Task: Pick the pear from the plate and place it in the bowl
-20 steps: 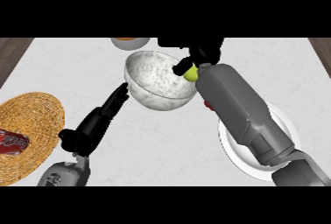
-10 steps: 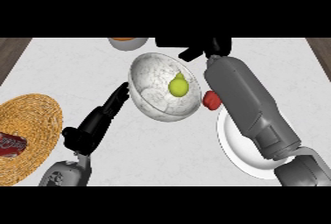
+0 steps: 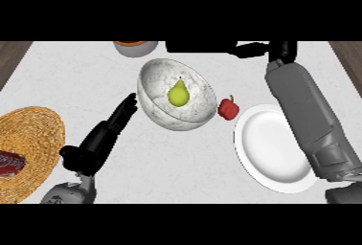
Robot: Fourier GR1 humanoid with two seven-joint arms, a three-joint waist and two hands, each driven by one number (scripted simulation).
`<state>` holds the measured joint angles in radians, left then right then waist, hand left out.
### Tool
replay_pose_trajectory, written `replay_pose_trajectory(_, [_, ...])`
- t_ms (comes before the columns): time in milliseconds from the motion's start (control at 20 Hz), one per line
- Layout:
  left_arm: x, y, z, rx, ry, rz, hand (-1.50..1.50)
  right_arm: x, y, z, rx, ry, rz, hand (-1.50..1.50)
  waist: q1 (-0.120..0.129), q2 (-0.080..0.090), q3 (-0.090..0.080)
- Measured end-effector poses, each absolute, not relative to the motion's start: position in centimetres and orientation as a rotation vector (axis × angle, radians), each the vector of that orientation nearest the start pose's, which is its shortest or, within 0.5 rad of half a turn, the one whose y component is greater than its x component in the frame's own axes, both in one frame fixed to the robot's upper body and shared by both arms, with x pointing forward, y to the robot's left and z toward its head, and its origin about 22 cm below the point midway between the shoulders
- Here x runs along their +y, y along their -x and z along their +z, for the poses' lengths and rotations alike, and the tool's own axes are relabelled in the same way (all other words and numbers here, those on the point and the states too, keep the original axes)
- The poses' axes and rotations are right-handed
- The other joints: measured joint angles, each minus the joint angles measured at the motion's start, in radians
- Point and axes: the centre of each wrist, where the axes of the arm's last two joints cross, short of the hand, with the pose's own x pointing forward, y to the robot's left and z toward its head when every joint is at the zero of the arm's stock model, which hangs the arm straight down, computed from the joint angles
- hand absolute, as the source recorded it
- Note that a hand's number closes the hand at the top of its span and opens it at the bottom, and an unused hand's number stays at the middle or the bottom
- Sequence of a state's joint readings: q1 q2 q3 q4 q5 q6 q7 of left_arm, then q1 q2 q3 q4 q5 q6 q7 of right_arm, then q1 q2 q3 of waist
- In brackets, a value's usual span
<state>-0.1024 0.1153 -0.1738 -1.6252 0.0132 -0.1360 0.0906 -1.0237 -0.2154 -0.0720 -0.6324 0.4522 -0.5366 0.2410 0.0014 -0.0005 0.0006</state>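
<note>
- Pear (image 3: pixel 178 93): yellow-green, lying inside the bowl (image 3: pixel 159 107), stem end pointing to the far side of the counter. It sits on the inner wall, a little toward the far half. No hand touches it.
- Bowl: pale, marbled, standing on the counter (image 3: pixel 212 186) near its middle, tilted look from this steep angle; rim unbroken, only the pear inside.
- Red pepper (image 3: pixel 228 108): small, on the counter just beside the bowl's right side, between bowl and plate, stem up.
- Plate (image 3: pixel 272 146): white, round, to the right of the bowl, near the pepper. Nothing rests on the part that shows; its right edge is covered by the right forearm.
- Right hand (image 3: pixel 247 49): black, at the far edge of the counter, beyond the bowl and to its right, well apart from the pear. The fingers stretch out toward the left, roughly straight, closed on nothing. The grey right forearm (image 3: pixel 304 110) runs from it down the right side, over the plate's edge.
- Left hand (image 3: pixel 106 131): black, left of the bowl, fingers straight and together, tips close beside the bowl's left wall; I cannot tell whether they touch it. It carries nothing.
- Woven mat (image 3: pixel 32 148): straw-coloured, round, at the left edge, with a dark red item (image 3: pixel 10 163) on it, mostly cut off.
- Small dish (image 3: pixel 136 46): orange-rimmed, at the far edge above the bowl, only partly in view.
</note>
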Motion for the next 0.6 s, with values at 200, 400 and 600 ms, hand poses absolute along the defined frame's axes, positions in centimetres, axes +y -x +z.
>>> replay_pose_trajectory(200, [20.5,-26.3,3.6,-1.585,0.157,-0.361,0.00,-23.7,-43.7,12.1,-1.542,0.821,0.042,-1.50,-0.015,-0.003,0.000])
replay_pose_trajectory(400, [20.6,-26.0,3.4,-1.586,0.158,-0.357,0.00,-29.3,-41.4,11.1,-1.556,0.810,-0.016,-1.50,-0.016,-0.004,0.000])
replay_pose_trajectory(600, [20.5,-26.2,3.3,-1.590,0.162,-0.355,0.00,-34.7,-38.6,10.4,-1.567,0.769,-0.011,-1.50,-0.015,-0.003,0.000])
